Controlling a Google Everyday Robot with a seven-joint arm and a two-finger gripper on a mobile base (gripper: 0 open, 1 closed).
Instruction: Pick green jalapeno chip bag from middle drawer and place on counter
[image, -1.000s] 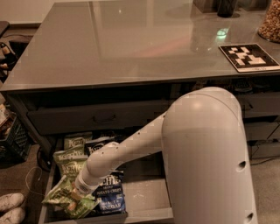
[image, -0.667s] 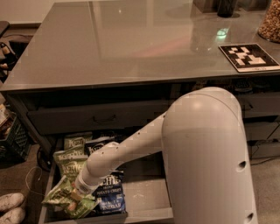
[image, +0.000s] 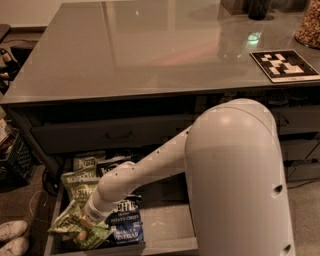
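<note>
End effector (image: 85, 228) on green jalapeno chip bag (image: 64, 223), middle drawer (image: 167, 227); grip cannot tell. Two other green bags (image: 80, 186), two blue bags (image: 126, 223).

middle drawer (image: 165, 222): green jalapeno chip bag (image: 67, 224), blue bags (image: 126, 226), jaws at bag | counter (image: 150, 50): patterned board (image: 284, 65)

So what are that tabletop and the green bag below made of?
The counter looks like glossy grey laminate or coated metal, since it mirrors lights. The green chip bag seems thin plastic film, creased and crinkled. The end effector sits at that bag in the drawer.
</note>
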